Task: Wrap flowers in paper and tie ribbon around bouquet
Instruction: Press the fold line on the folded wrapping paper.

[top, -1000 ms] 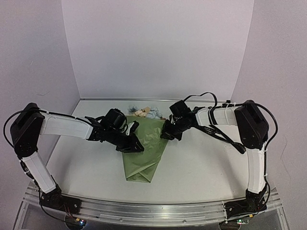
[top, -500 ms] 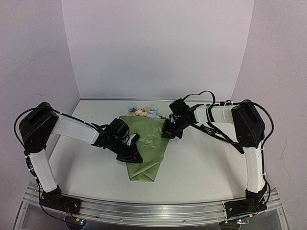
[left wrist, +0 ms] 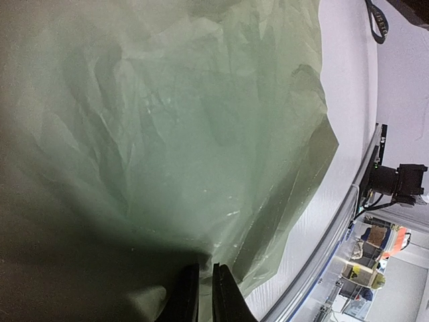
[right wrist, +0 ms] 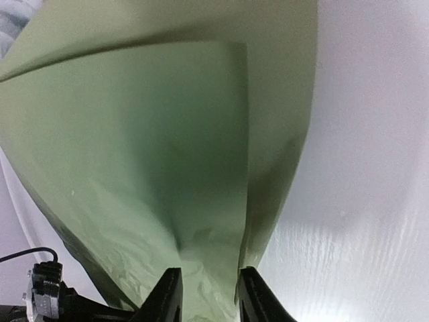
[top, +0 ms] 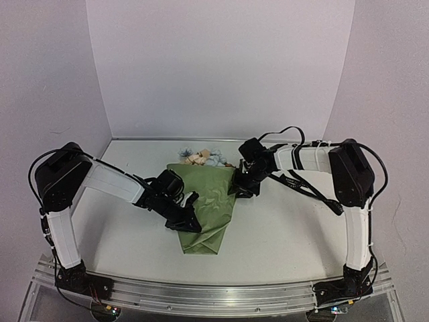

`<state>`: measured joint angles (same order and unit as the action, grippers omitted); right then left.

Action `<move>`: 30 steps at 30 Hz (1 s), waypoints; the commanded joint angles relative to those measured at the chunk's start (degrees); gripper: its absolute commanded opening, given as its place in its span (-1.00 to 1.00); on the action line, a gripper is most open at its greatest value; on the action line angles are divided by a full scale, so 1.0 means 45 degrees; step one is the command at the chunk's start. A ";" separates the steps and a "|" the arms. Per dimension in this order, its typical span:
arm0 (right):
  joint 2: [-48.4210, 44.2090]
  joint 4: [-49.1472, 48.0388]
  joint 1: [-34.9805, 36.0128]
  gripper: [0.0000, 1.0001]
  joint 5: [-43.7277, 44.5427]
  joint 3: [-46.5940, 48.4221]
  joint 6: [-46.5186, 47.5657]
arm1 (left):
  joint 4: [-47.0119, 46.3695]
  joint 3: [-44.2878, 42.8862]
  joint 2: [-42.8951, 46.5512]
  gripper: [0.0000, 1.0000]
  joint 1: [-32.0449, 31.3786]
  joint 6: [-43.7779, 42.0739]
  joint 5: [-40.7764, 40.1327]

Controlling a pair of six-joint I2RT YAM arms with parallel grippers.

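wrapping: flowers [top: 201, 156] are being enclosed in the paper [top: 209, 198], heads sticking out at the far end, on the table [top: 288, 228].
left gripper [left wrist: 204, 285]: the paper's left edge is being pinched between nearly closed fingers.
right gripper [right wrist: 208, 292]: jaws are being held apart, paper's right fold between them, not clamped.

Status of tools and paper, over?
Left tool shut on paper. Right tool open astride paper edge. Flower heads out far end. Nothing blocking.
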<state>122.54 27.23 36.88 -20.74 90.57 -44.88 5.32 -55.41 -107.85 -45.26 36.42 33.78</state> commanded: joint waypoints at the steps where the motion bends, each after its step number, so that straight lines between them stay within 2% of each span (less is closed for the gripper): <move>1: -0.1764 0.0846 -0.0052 -0.20 0.0572 -0.0407 0.0454 | 0.0176 -0.0511 -0.0413 -0.80 -0.0156 -0.0170 0.0119; 5: -0.2538 0.1190 -0.0023 0.08 0.0900 -0.0992 0.0704 | 0.0149 -0.0562 -0.0574 -0.81 -0.0177 -0.0205 0.0164; 10: -0.3595 0.1551 0.0240 0.21 0.1080 -0.1844 0.0995 | 0.0261 -0.0638 -0.0578 -0.82 -0.0185 -0.0287 0.0182; 13: -0.4176 0.1664 0.0618 0.11 0.0900 -0.2416 0.0995 | 0.0450 -0.0774 -0.0568 -0.82 -0.0177 -0.0386 0.0112; 18: -0.4490 0.1647 0.1760 -0.23 0.0674 -0.2953 0.0882 | 0.0562 -0.0833 -0.0581 -0.82 -0.0177 -0.0438 0.0034; 23: -0.3693 0.1225 0.2931 -0.37 0.0264 -0.2595 0.0367 | 0.0483 -0.0912 -0.0654 -0.82 -0.0181 -0.0401 0.0099; 30: -0.2270 0.0193 0.3249 -0.53 -0.0196 -0.2373 -0.0313 | 0.0555 -0.0909 -0.0471 -0.82 -0.0177 -0.0437 0.0098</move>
<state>108.74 31.30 52.01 -20.82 78.43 -44.06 6.50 -58.11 -109.80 -45.78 35.75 34.86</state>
